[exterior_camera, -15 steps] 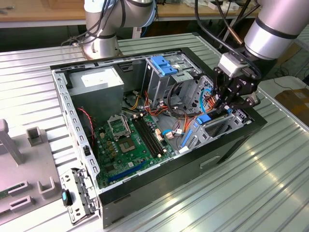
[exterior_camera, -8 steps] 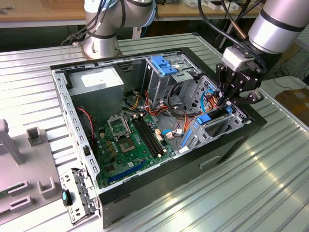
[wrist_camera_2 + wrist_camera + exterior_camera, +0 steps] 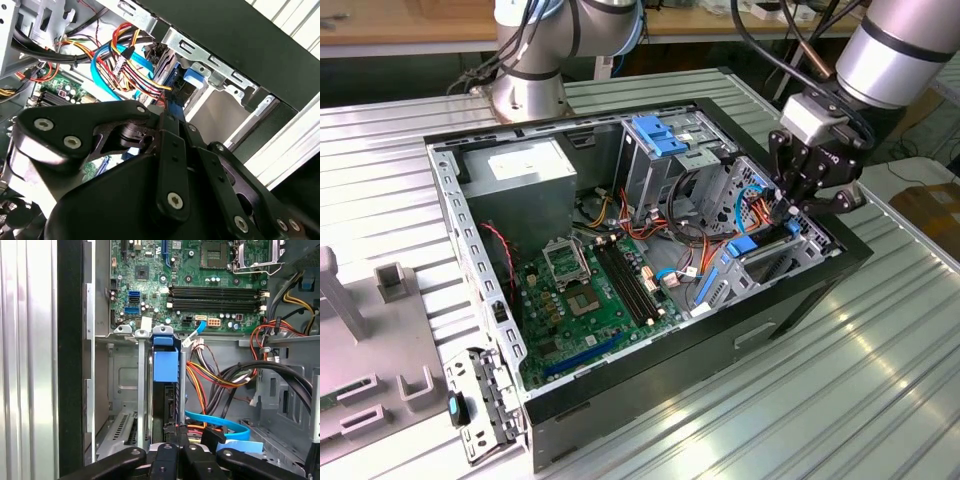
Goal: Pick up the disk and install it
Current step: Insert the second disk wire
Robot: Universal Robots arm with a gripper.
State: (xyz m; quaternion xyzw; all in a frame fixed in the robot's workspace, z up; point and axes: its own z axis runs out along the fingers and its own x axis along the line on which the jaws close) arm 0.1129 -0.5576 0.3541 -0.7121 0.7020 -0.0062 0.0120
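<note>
The disk [image 3: 168, 400] stands on edge in the metal drive cage of the open computer case, dark with bright blue rails. My gripper [image 3: 176, 432] is shut at its near end, the fingers closed together. In the exterior view the gripper [image 3: 790, 205] hangs over the cage at the case's right end, and the disk's blue rail [image 3: 744, 246] shows just below it. In the second wrist view the blue rail tab [image 3: 192, 80] sits beyond the fingertips [image 3: 167, 107], against the cage wall.
Bundled coloured wires [image 3: 220, 375] and a flat blue cable [image 3: 225, 427] crowd the cage's side. The green motherboard [image 3: 585, 290] lies in the middle of the case. A light-blue slotted bracket [image 3: 660, 135] tops the upper bay. The black case wall [image 3: 720, 340] stands close by.
</note>
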